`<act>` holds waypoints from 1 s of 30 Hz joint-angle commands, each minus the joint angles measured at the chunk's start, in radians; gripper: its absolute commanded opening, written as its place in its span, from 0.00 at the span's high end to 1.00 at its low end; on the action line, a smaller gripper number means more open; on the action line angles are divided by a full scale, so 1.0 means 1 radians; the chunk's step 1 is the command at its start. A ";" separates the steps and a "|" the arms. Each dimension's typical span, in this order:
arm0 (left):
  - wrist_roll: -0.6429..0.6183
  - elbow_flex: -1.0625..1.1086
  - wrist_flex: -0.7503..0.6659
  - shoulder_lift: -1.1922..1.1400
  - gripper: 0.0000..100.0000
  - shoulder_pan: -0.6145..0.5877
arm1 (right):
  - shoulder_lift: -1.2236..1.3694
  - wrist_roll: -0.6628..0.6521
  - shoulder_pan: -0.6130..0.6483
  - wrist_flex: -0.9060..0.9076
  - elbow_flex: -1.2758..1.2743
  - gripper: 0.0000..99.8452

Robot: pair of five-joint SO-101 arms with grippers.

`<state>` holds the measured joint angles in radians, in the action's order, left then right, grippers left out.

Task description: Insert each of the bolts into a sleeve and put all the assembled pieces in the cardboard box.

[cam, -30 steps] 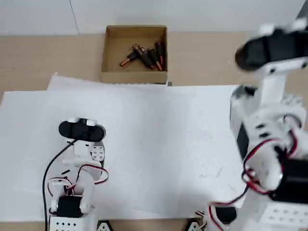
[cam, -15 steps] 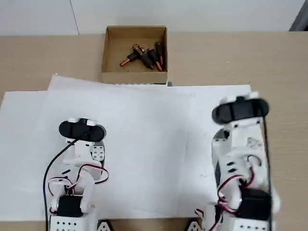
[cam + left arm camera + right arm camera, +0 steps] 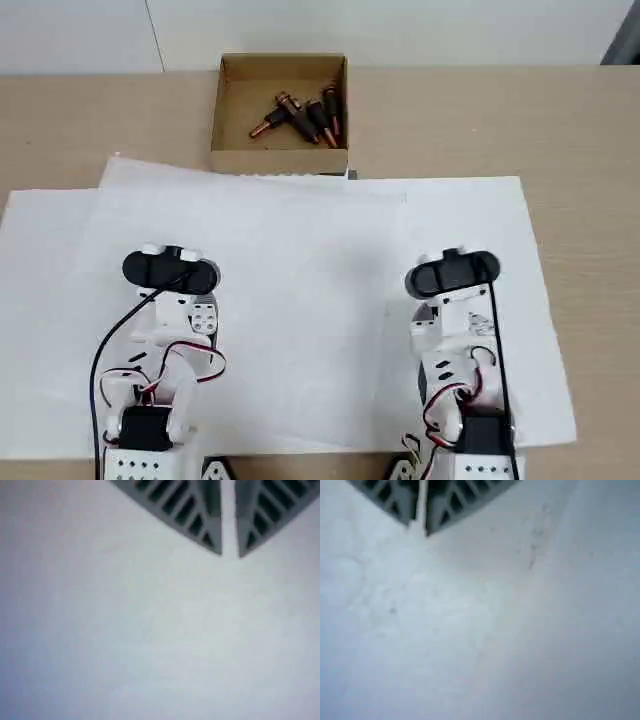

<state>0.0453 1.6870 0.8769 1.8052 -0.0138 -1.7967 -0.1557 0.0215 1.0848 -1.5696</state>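
Observation:
The cardboard box [image 3: 232,110] stands at the far middle of the table. Inside it lie several dark sleeves with copper-coloured bolts [image 3: 302,116], bunched toward its right half. My left arm [image 3: 170,300] is folded low at the near left. Its gripper [image 3: 230,554] is shut, holds nothing and points down just over white paper. My right arm [image 3: 455,300] is folded the same way at the near right. Its gripper [image 3: 420,526] is also shut and holds nothing, close above the paper.
Overlapping white paper sheets [image 3: 320,290] cover the table between the arms and the box. Bare tan tabletop [image 3: 80,110] lies left and right of the box. A pale wall runs behind the table.
The right arm came down from a raised pose at the right edge, swung left and folded onto the paper at the near right. The left arm and box contents stayed still.

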 commanded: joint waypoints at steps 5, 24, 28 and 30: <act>0.008 -0.005 0.003 0.008 0.99 0.005 | -0.016 0.032 0.004 -0.087 -0.052 1.00; 0.008 -0.005 0.003 0.008 0.99 0.005 | -0.018 0.035 0.004 -0.104 -0.095 1.00; 0.008 -0.005 0.003 0.008 0.99 0.005 | -0.018 0.035 0.004 -0.104 -0.095 1.00; 0.008 -0.005 0.003 0.008 0.99 0.005 | -0.018 0.035 0.004 -0.104 -0.095 1.00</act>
<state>0.0453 1.6870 0.8769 1.8052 -0.0138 -1.7967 -0.1297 0.0215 1.0004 -1.6632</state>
